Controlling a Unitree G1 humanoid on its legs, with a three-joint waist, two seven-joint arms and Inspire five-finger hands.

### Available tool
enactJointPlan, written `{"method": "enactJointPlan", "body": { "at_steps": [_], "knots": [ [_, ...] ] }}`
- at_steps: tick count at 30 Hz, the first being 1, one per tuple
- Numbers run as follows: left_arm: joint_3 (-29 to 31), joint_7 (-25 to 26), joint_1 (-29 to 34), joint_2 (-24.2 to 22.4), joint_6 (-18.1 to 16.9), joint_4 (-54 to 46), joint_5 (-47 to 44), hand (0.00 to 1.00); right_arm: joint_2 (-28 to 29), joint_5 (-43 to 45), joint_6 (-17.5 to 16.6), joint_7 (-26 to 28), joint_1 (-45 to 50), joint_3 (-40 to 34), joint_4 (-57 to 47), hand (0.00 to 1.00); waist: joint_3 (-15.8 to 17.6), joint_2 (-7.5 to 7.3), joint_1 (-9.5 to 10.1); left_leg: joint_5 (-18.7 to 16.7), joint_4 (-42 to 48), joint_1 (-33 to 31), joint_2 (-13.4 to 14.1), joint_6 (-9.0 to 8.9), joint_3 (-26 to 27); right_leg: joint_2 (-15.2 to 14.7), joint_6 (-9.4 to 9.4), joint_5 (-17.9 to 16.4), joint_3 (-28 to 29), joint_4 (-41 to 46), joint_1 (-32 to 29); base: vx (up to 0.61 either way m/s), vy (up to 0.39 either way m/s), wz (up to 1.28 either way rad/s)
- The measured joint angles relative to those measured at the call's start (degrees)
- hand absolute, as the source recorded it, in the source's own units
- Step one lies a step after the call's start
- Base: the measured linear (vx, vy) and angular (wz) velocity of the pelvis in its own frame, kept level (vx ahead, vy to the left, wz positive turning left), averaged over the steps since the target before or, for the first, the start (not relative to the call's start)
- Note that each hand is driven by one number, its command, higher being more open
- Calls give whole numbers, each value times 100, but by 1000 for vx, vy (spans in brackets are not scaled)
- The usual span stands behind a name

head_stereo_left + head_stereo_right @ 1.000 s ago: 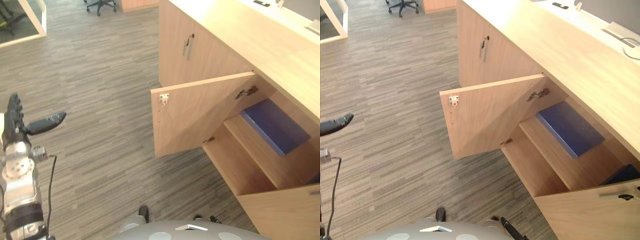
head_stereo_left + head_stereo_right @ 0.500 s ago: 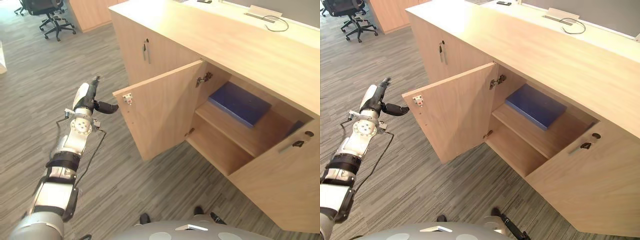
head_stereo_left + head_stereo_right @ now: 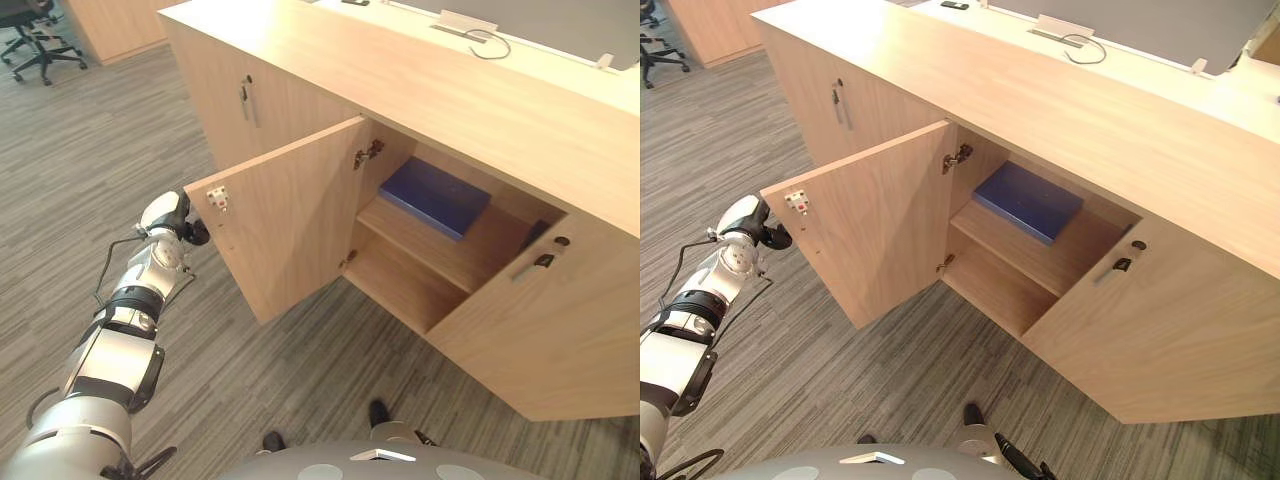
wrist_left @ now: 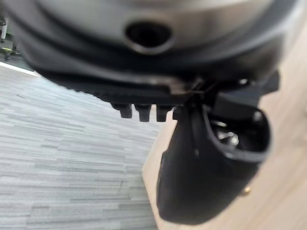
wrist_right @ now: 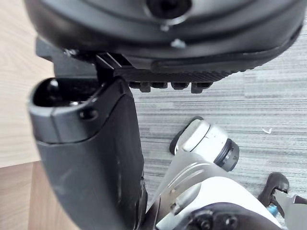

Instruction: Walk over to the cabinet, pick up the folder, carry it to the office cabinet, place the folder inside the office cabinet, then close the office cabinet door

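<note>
Folder (image 3: 434, 196) on shelf (image 3: 420, 250) inside cabinet (image 3: 400, 70); left hand (image 3: 170, 215) beside its open door (image 3: 290, 220).

A long, low wooden office cabinet (image 3: 480, 110) stands on a grey striped carpet floor (image 3: 250, 370). One of its doors hangs open, swung out to the left. Inside, an upper shelf (image 3: 420, 252) carries a blue folder (image 3: 435, 197), lying flat near the shelf's back edge. Below it sits the bottom board (image 3: 395, 290). On the paler surface just behind the cabinet's top lie a flat white device (image 3: 460, 22) with a looped cable (image 3: 487, 42) just beside it, and a small dark object (image 3: 953, 5) farther left. An office chair (image 3: 35, 40) stands on the floor, well beyond the cabinet's left end.
</note>
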Motion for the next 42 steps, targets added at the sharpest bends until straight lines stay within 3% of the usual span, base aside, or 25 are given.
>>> {"method": "enactJointPlan", "body": {
  "at_steps": [3, 8, 10, 13, 15, 16, 20, 23, 27, 32, 35, 36, 37, 38, 39, 40, 42],
  "knots": [
    [-840, -142, 49, -55, 61, -424, 207, 100, -112, -8, 41, 4, -65, -227, 294, 100, -7, -29, 14, -17, 3, -6, -95, 28, -97, -76, 2, 2, -123, -2, 50, 32, 11, 19],
    [-1712, -287, 712, 202, 55, -2377, 601, 100, -152, -63, 142, -15, -43, -558, 474, 100, -21, -48, 149, -68, 24, -22, -168, 120, -283, -196, 126, 80, -195, 20, 132, 23, 17, 23],
    [-2271, -389, 937, 262, -161, -3272, 855, 100, -151, -113, 138, -25, -63, -616, 509, 100, -29, -55, 155, -101, 23, -21, -233, 181, -386, -266, 258, 183, -245, 72, 164, -13, 67, 22],
    [-2968, -476, 1026, 189, -552, -4094, 1239, 100, -150, -111, 135, -27, -149, -609, 528, 100, -52, -83, 121, -157, 20, -23, -251, 277, -349, -266, 274, 384, -291, 129, 69, -24, 59, -14],
    [-2981, -475, 1036, -63, -700, -4319, 1281, 100, -150, -110, 131, -36, -206, -602, 528, 100, -69, -108, 32, -177, 19, -32, -265, 303, -249, -265, 286, 509, -311, 115, 32, 5, 42, -29],
    [-3008, -470, 1035, -232, -797, -4531, 1293, 100, -150, -110, 128, -50, -235, -591, 527, 100, -87, -111, -116, -202, 19, -27, -268, 323, -201, -262, 291, 561, -312, 112, 10, 34, 34, -21],
    [-3377, -316, 1034, -1178, -1685, -5373, 1291, 100, -150, -110, 128, -170, -146, -468, 544, 100, -356, -85, -429, -255, 27, 19, -272, 355, -8, -232, 291, 570, -213, 105, -72, 90, 4, -29],
    [-3724, -263, 1032, -1924, -2145, -5713, 1235, 100, -142, -110, 127, -211, -98, -423, 561, 100, -410, -2, -492, -299, 28, 130, -188, 307, 84, -129, 281, 641, -134, 106, -50, 101, -47, -29],
    [-3971, -355, 1084, -2241, -2324, -5677, 1038, 100, -152, -111, 118, -252, -42, -421, 585, 100, -471, 101, -486, -418, 20, 191, -94, 245, 88, -54, 264, 655, -134, 132, -26, 14, -62, -10],
    [-3966, -836, 1639, -2242, -2156, -5231, 304, 100, -287, -110, 109, -263, -41, -445, 566, 100, -367, 280, -468, -423, 1, 190, -95, 275, -50, -63, 213, 591, -158, 236, -24, -36, -60, 7],
    [-3822, -1111, 2288, -2242, -1948, -5020, -438, 100, -280, -119, 118, -261, -78, -425, 530, 100, -334, 256, -443, -411, 0, 205, -97, 272, -34, -57, 245, 347, -199, 571, -198, -32, -79, -7],
    [-3575, -1254, 2658, -2248, -1809, -4929, -966, 100, -274, -223, 127, -260, -151, -398, 531, 100, -292, 214, -423, -405, 0, 241, -78, 262, 37, -36, 127, 258, -537, 700, -331, -63, -160, -57],
    [-3142, -1402, 3040, -2244, -1658, -4832, -1630, 100, -261, -241, 147, -245, -258, -351, 539, 100, -179, 110, -304, -384, 0, 332, -53, 213, 288, -98, -209, 44, -1440, 766, -406, -72, -149, -74],
    [-2899, -1443, 3199, -2273, -1577, -4738, -1943, 100, -270, -256, 157, -236, -308, -322, 540, 100, -113, 58, -245, -392, 0, 370, -44, 199, 412, -186, -412, -125, -1854, 773, -372, -79, -133, -76],
    [-2478, -1527, 3424, -2359, -1254, -4522, -2653, 100, -307, -354, 147, -224, -329, -329, 519, 100, -73, 128, -229, -404, 0, 362, 75, 166, 492, -397, -647, -292, -2963, 904, -334, -27, -68, -62],
    [-2138, -1559, 3579, -2322, -1088, -4431, -3055, 100, -315, -399, 153, -230, -323, -324, 528, 100, -62, 97, -146, -403, 2, 357, 149, 113, 597, -480, -654, -297, -3430, 910, -313, 46, -72, -67],
    [-1339, -1493, 3895, -2229, -1044, -3984, -3474, 100, -300, -458, 169, -202, -271, -142, 534, 100, -44, 13, -50, -376, 12, 418, 348, -85, 810, -231, -417, -31, -3356, 658, -221, 92, -146, -70]
  ]
}}
